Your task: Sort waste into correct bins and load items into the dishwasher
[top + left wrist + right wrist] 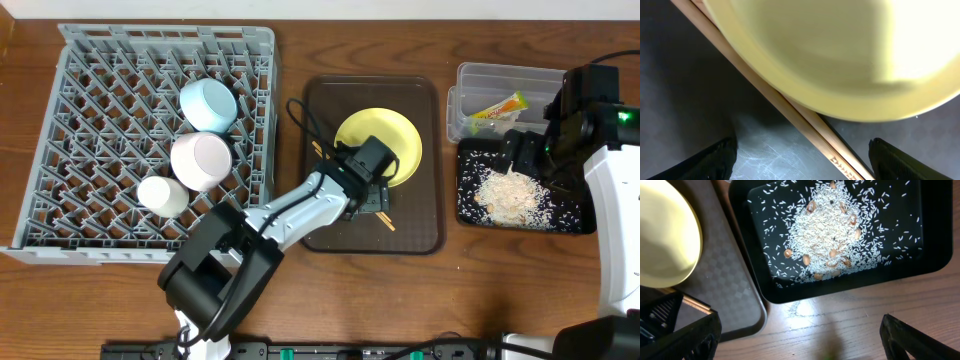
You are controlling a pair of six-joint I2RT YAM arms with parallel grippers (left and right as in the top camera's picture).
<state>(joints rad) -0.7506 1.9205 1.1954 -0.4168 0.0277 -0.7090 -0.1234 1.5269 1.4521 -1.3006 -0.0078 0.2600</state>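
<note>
Two chopsticks (790, 112): side by side on the brown tray (420, 225), along the yellow plate (840, 55) edge.
Left gripper (802, 155): spread apart, straddling them, likely to pinch.
Right gripper (800, 335): apart, empty, beside the black tray (840, 294) holding rice scraps (830, 235).
Rack (100, 130): bowls and cup already loaded.

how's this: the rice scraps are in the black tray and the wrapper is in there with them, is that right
Not quite. The rice scraps do lie in the black tray, but the wrapper is not with them: it sits in the clear tub next to that tray, as the overhead view shows.
</note>
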